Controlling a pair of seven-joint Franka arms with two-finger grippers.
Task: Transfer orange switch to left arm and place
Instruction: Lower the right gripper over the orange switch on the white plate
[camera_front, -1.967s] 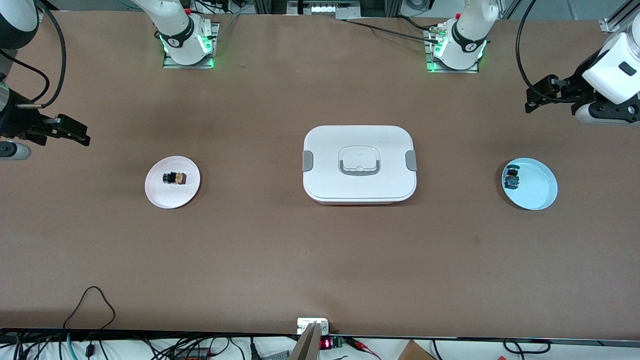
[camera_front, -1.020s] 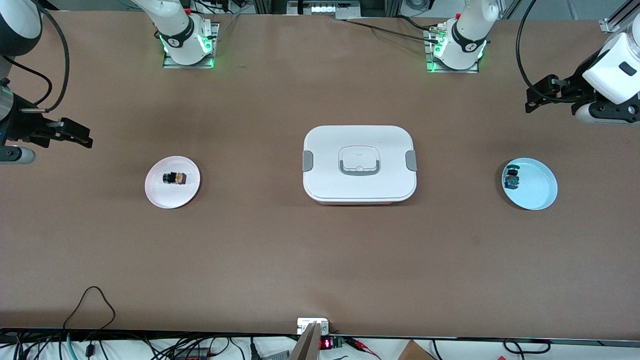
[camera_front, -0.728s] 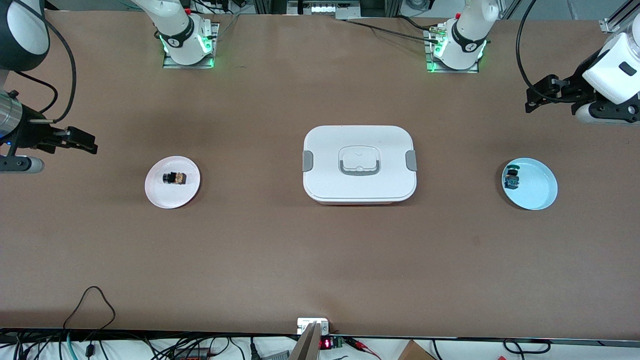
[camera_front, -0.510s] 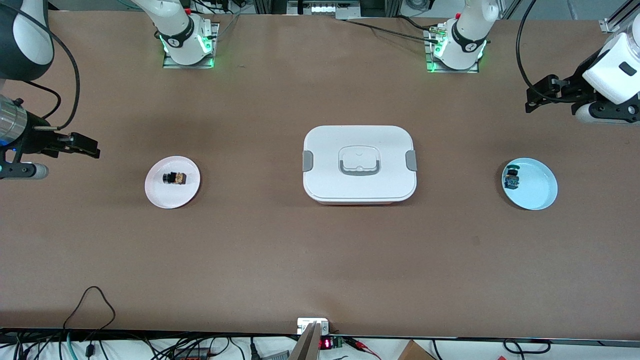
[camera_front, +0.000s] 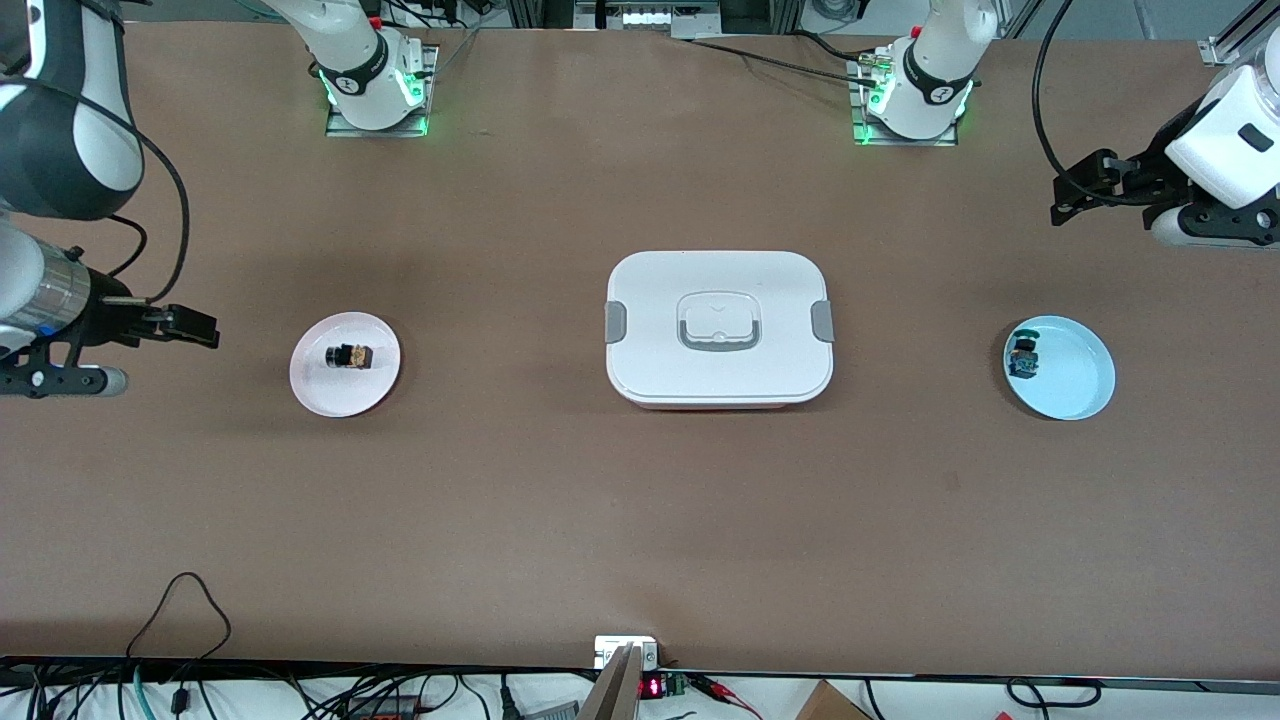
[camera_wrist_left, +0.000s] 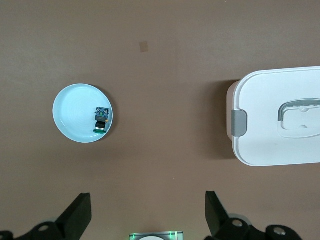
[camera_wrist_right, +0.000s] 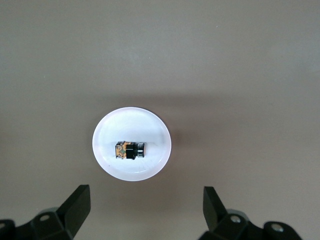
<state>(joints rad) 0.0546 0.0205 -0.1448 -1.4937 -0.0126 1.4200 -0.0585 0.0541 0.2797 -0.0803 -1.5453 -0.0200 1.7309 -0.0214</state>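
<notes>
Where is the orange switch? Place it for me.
In the front view the orange switch lies on the white plate toward the right arm's end of the table, apart from the box at the middle.

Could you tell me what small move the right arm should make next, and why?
Probably bring the right gripper sideways until it is over the pink plate, then lower it. The orange switch lies untouched on that plate, the gripper is open and empty, up in the air beside the plate at the right arm's end. The left gripper waits, open, near the blue plate.
</notes>
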